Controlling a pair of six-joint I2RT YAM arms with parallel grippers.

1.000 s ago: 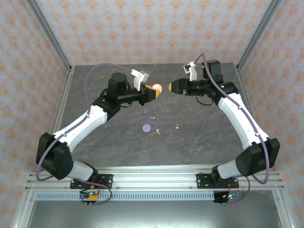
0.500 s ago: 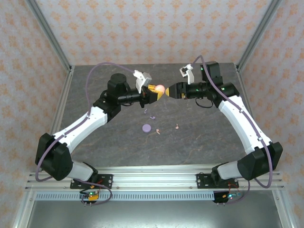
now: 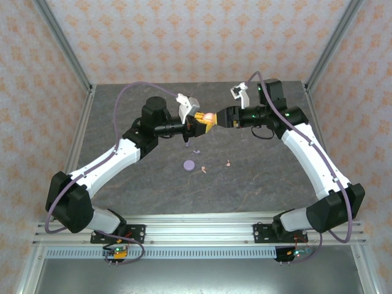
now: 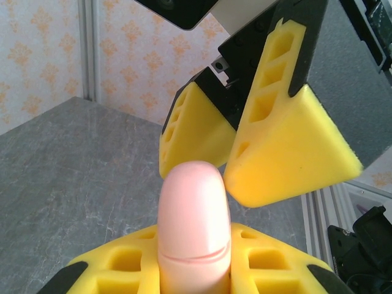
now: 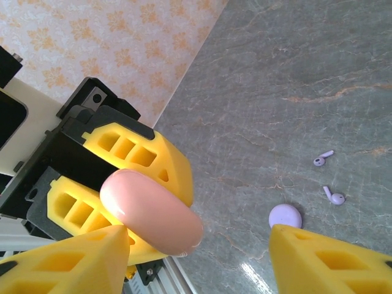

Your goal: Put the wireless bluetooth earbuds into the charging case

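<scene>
Grey table [image 5: 275, 73], lilac stemmed earbuds [image 5: 323, 158], pink case [image 5: 153, 211]

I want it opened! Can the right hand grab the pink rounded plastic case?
Probably yes: the open right hand faces the pink rounded plastic case held up by the left hand, with nothing between them.

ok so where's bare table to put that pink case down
Bare grey stone tabletop: the near right stretch, between the small pink earbud and the right arm; also the far left corner. Crowded: the centre, around the lilac round disc and lilac earbuds.
</scene>
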